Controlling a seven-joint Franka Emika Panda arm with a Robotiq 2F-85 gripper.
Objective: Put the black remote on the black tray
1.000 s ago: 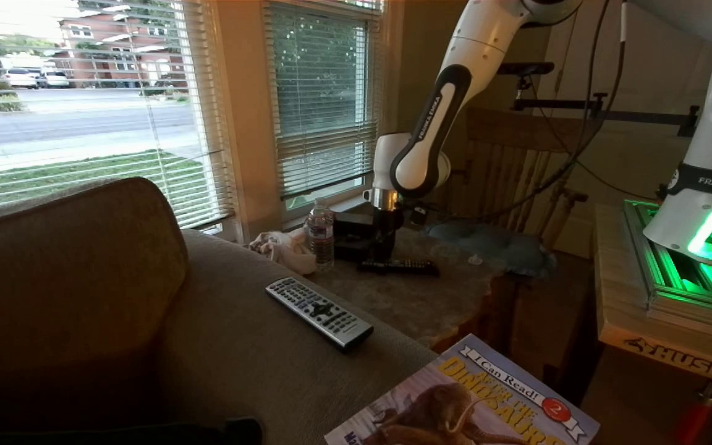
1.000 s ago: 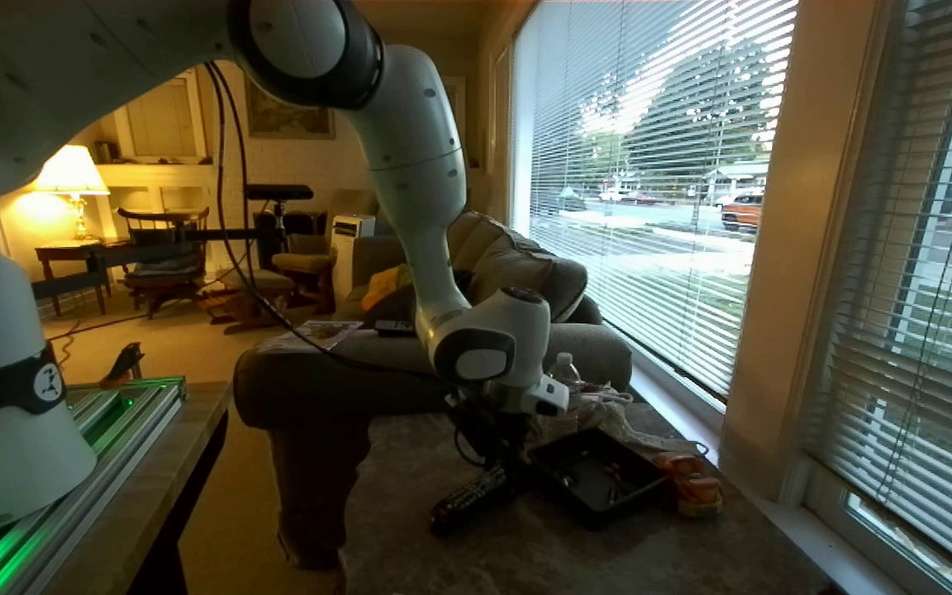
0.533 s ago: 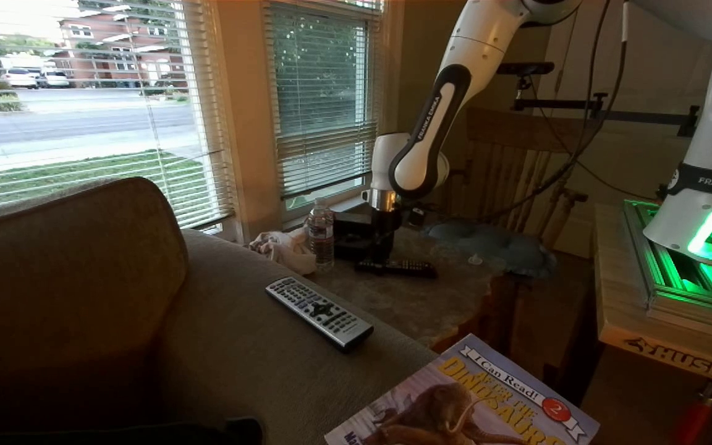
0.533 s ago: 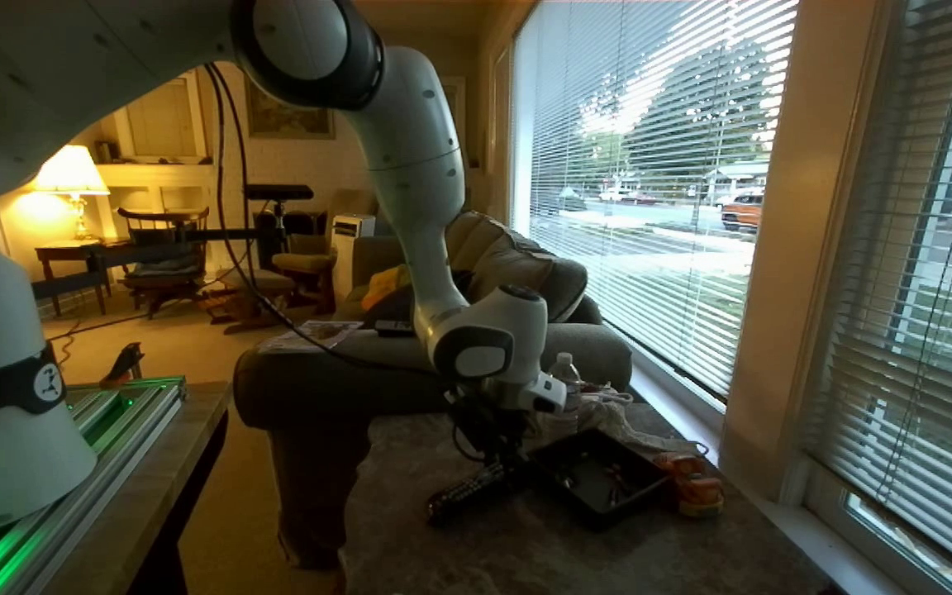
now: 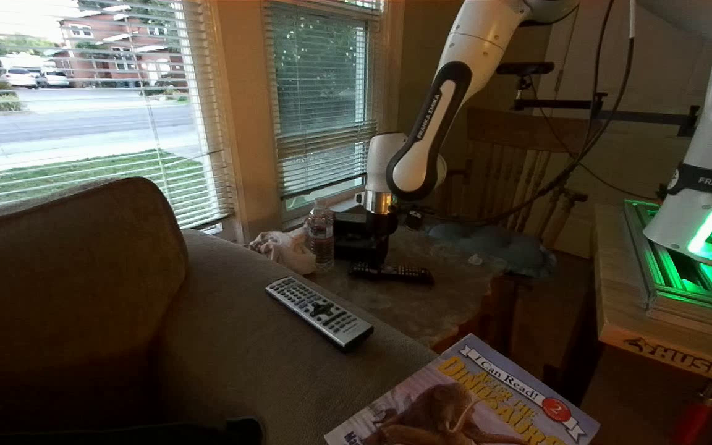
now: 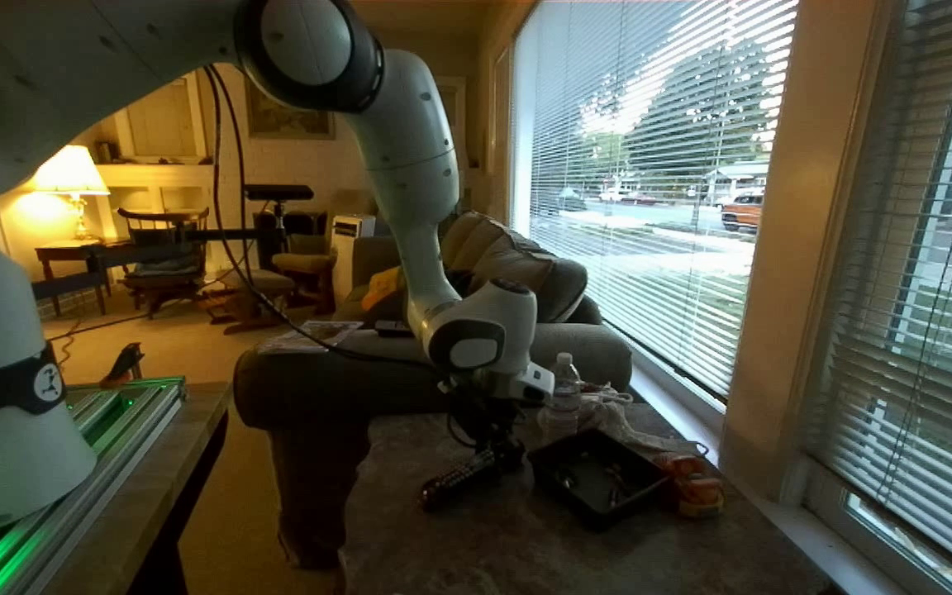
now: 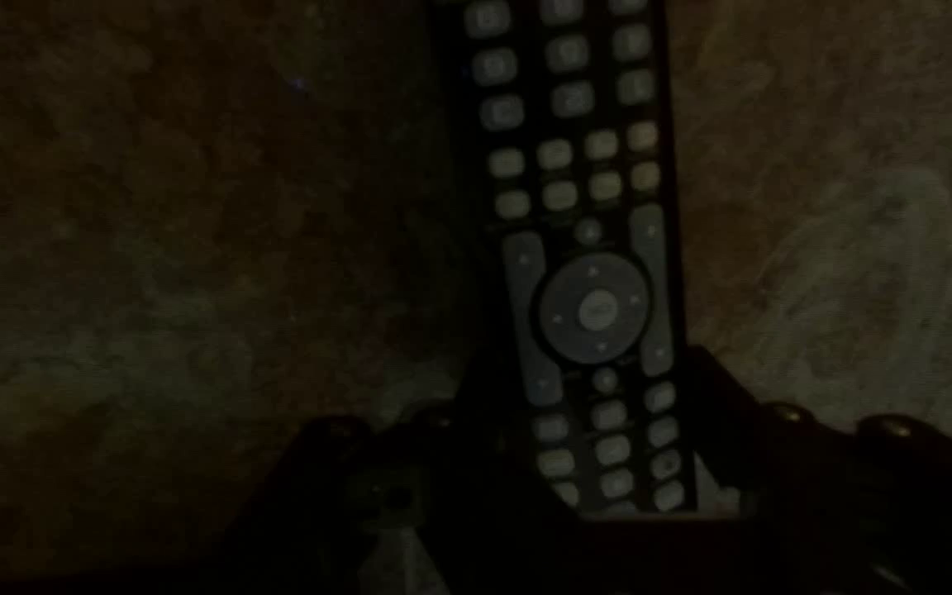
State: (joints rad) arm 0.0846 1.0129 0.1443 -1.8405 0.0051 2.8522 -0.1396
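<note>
Tool [image 7: 592,368] jaws clasp a load over the table [image 6: 517,549]; toward its windowsill [image 6: 681,406] edge stands the black tray [image 6: 571,498]. That load, the black remote [image 7: 579,248], between tray and opposite edge, should prove light, stiff, slightly slick: pinch its long sides mid-length. Small, unclear bits [image 6: 613,496] lie inside the tray.

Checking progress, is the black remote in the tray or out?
Out: an exterior view shows the black remote beside the black tray.

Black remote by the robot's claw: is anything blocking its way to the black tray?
Nothing visible does, though the black remote must likely clear the low wall of the black tray; the water bottle seems off that path.
</note>
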